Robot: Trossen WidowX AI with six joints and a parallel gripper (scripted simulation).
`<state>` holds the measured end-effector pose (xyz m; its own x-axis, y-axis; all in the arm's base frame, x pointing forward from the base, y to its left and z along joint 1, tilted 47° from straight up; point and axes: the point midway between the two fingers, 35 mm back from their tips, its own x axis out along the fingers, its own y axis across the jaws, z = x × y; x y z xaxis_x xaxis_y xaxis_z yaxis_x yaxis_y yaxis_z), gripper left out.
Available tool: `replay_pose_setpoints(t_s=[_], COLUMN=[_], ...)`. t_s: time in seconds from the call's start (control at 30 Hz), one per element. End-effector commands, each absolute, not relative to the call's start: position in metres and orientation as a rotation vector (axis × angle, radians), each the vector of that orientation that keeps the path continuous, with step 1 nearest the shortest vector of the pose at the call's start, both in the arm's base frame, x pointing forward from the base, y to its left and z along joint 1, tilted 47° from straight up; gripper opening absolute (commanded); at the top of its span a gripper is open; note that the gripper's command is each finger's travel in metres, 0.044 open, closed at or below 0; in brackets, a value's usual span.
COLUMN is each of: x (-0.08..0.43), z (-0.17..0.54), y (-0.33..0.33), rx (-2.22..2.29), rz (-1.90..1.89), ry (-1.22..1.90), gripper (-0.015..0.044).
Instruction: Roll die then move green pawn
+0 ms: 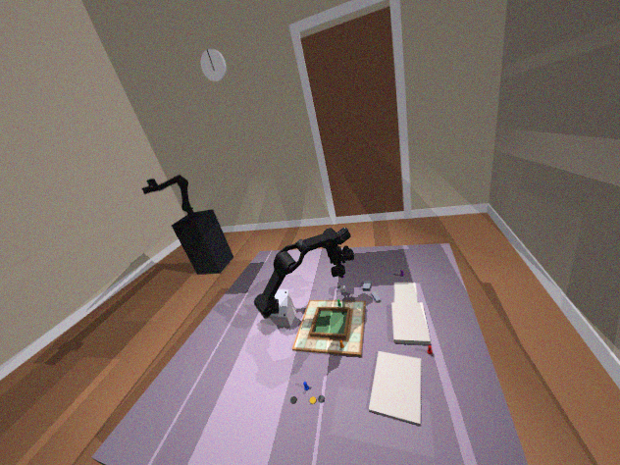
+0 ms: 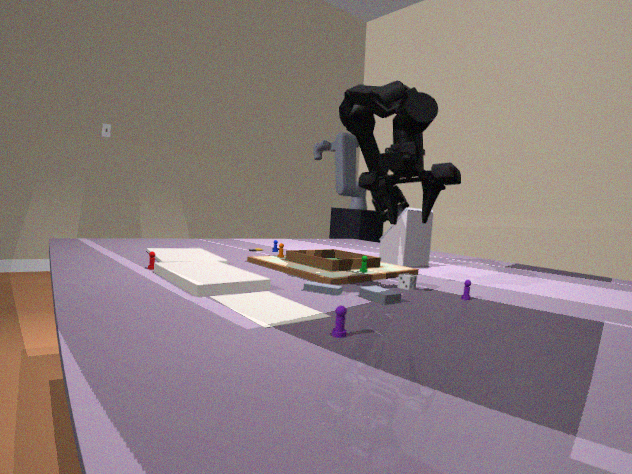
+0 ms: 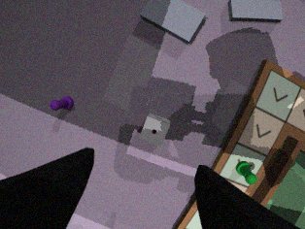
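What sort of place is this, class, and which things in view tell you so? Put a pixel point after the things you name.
Probably a robot test room set up for a board game: a black arm's gripper (image 1: 345,262) (image 2: 409,220) (image 3: 145,165) hangs above a table, with a game board (image 1: 300,345) (image 2: 331,279) (image 3: 262,73) and a die (image 2: 406,281) (image 3: 155,131) below.
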<state>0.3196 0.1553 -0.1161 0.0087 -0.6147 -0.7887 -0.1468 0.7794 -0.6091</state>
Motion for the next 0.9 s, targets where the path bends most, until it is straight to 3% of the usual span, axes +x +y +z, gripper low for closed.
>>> replay_pose_setpoints(t_s=[0.0,0.87], x=[0.316,0.307], z=[-0.146,-0.182], y=[0.138,0.098], rx=[-0.589,-0.58], rz=[-0.61,-0.689], ry=[1.54,1.536], gripper=[0.0275,0.0275])
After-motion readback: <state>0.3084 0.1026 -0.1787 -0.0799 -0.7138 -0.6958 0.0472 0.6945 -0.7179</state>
